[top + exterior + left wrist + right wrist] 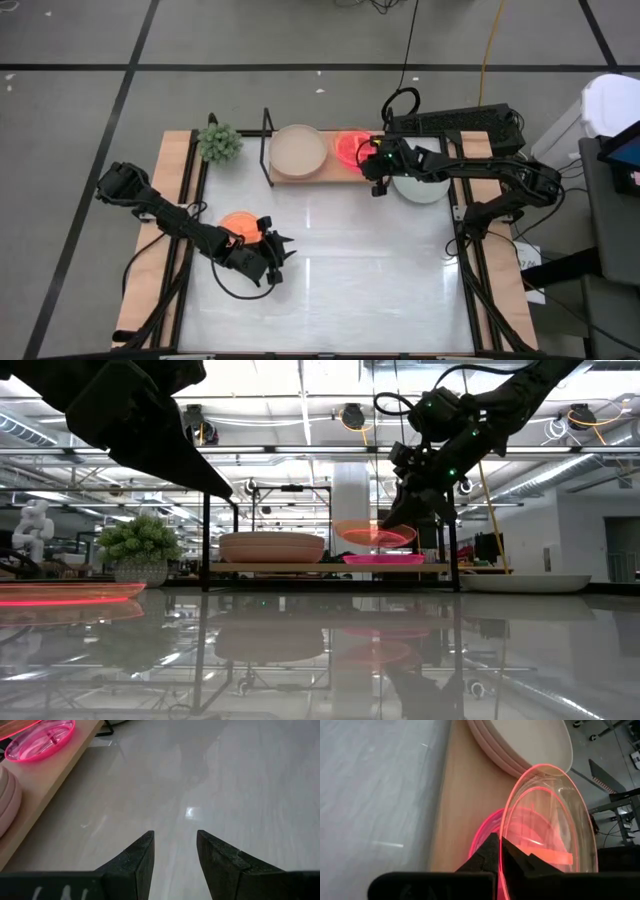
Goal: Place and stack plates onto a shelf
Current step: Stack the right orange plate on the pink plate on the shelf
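Now, held plate: the right gripper (372, 172) is clenched on the rim of an orange plate (375, 535), which hangs tilted just above a hot pink plate (383, 559) lying on the right half of the shelf (300, 178)
Risk of slip: the hold is by the rim only, and the plate is glossy; it could, I judge, pivot in the jaws and drop edge-first onto the pink one, chipping or skidding off the board
Risk of snag: the gripper works close to the shelf's right upright end; a low descent could knock the frame and shift the whole shelf
Neighbouring stack: matte beige plates (298, 150) sit stacked on the left half; a sideways swing could nudge them
Left gripper (175, 855): partly parted and empty, over the near-left table beside another orange plate (240, 223); nothing at stake there yet
White bowl (420, 187): just beside the shelf's right end; a dropped plate could strike it
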Available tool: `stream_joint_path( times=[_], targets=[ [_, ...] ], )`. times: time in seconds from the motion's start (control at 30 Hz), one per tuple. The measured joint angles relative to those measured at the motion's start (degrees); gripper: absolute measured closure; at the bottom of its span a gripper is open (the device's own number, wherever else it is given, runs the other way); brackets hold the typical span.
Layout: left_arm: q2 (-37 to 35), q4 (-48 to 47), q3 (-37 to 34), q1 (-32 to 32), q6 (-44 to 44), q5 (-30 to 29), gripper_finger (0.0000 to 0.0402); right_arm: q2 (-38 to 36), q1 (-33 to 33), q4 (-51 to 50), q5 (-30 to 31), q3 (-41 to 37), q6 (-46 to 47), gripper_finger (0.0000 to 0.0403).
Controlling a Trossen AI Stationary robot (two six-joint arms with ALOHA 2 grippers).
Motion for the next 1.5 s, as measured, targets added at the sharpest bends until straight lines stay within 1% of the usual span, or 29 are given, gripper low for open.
stream_joint_path(
  times=[0.5, 0.87, 1.07, 1.5],
  targets=[
    [0.0, -0.11, 0.0, 0.0, 0.0, 0.04, 0.0248, 0.0, 0.0, 2.19, 0.17, -0.01, 0.08, 0.0403],
    [0.0, -0.13, 0.0, 0.0, -0.04, 0.04, 0.0248, 0.0, 0.0, 2.14, 0.14, -0.01, 5.04, 0.0403],
    [0.0, -0.15, 0.0, 0.0, -0.25, 0.07, 0.0248, 0.0, 0.0, 2.08, 0.17, -0.01, 5.93, 0.0402],
    [0.02, -0.15, 0.0, -0.02, -0.26, 1.18, 0.0248, 0.0, 0.0, 1.75, 0.16, -0.01, 6.52, 0.0361]
  ],
)
